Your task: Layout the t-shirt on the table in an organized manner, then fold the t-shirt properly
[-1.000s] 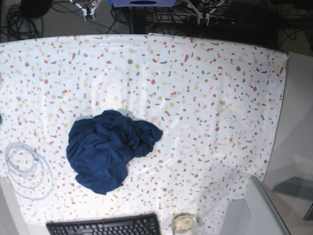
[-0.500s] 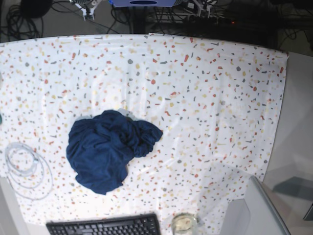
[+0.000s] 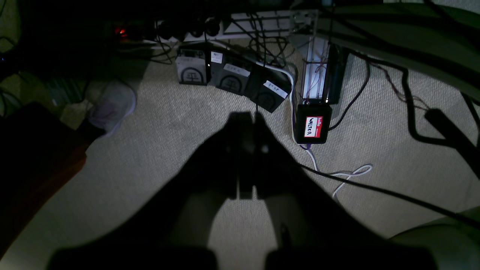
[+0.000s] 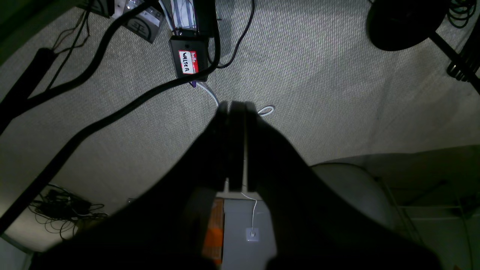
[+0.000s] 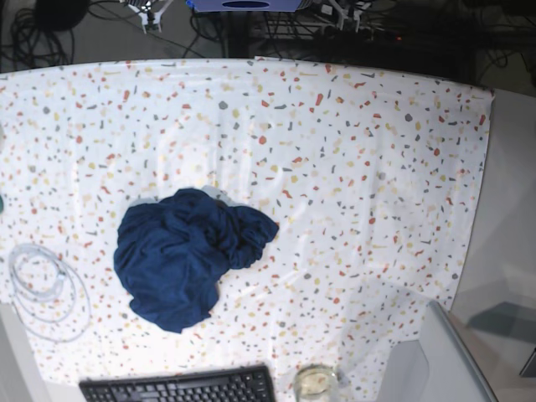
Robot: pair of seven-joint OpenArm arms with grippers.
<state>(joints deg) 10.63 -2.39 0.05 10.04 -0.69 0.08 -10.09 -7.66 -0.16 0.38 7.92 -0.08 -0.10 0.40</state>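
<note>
The broad white table with red, yellow and grey flecks (image 5: 377, 167) bears the crumpled dark navy t-shirt (image 5: 184, 255) near its front left. Laying out seems not yet begun; next, an arm must reach for an edge. Left gripper (image 3: 245, 157) and right gripper (image 4: 234, 142) hang pressed together, empty, over the floor.
</note>
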